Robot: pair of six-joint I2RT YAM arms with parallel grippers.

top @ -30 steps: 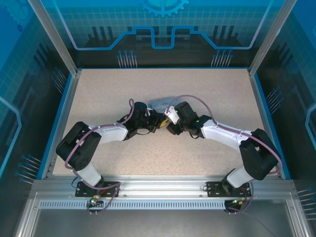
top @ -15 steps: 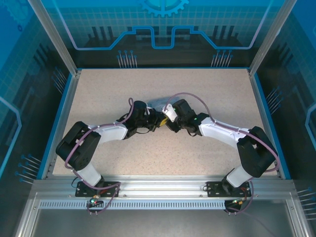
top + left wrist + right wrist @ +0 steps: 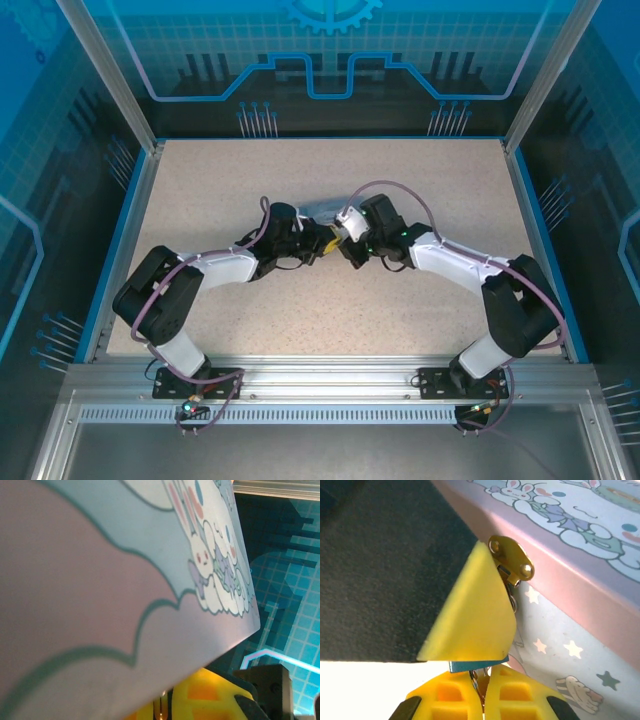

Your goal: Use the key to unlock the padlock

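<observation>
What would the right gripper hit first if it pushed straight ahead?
The yellow wedge right at its tips, likely the other arm's finger; the tin box's brass hasp sits just past it. Depth is unclear.

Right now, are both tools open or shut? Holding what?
Left tool: shut; what it holds cannot be told.
Right tool: shut on a thin metal piece, likely the key.

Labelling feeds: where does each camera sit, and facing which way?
Top external: above and behind the bases, looking down at the table; both arms, left gripper, right gripper.
Left wrist: on the left arm, against the lid of the tin; its yellow fingers below.
Right wrist: on the right arm, facing the tin's side and hasp; right gripper shut.
Shared: both wrist views show the tin.
</observation>
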